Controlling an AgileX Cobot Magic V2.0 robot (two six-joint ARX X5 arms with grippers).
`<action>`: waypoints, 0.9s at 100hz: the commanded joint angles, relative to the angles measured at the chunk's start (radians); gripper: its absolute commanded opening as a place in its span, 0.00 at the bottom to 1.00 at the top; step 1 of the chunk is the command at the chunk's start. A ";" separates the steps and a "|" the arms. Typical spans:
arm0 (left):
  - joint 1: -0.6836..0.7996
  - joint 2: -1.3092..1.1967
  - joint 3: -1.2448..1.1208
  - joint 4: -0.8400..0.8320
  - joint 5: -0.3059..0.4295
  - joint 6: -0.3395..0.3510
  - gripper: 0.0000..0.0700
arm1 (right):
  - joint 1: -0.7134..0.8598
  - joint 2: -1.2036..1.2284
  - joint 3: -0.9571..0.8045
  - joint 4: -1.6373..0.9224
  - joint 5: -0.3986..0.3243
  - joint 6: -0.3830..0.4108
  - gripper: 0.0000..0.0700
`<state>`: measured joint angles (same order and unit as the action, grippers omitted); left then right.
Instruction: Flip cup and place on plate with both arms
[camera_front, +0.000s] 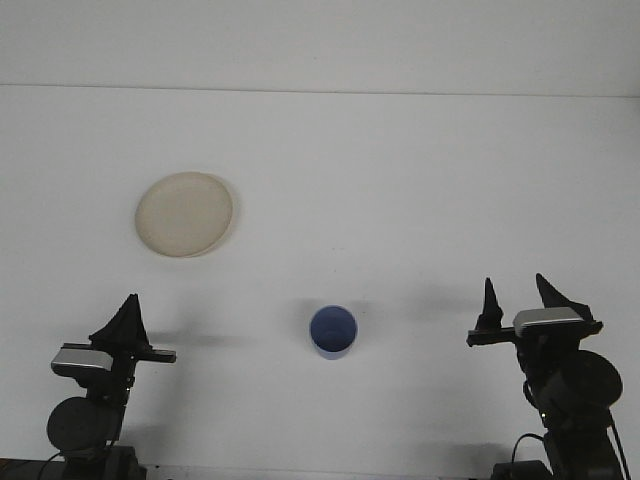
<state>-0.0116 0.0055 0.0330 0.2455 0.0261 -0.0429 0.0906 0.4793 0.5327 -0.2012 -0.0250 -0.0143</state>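
Observation:
A small blue cup (332, 331) stands on end on the white table (400, 180), near the front centre. A cream plate (185, 213) lies flat at the left, farther back, with nothing on it. My left gripper (125, 322) sits low at the front left, pointing level toward the back, well to the left of the cup. My right gripper (520, 298) sits low at the front right, open, with nothing between its level fingers (489, 302). Neither gripper touches the cup.
The table's far edge meets a pale wall (320, 40) at the back. The arm bases (85, 420) stand at the table's front corners.

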 joint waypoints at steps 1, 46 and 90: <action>-0.002 -0.002 -0.019 0.011 0.001 -0.002 0.02 | 0.002 0.016 0.006 0.030 0.000 -0.001 0.74; -0.002 -0.002 -0.019 0.011 0.001 -0.002 0.02 | 0.002 0.019 0.006 0.045 0.003 -0.001 0.74; -0.002 -0.002 -0.019 0.014 0.001 -0.033 0.02 | 0.002 0.019 0.006 0.044 0.003 -0.002 0.74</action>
<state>-0.0116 0.0055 0.0330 0.2455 0.0261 -0.0570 0.0906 0.4969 0.5323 -0.1680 -0.0231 -0.0139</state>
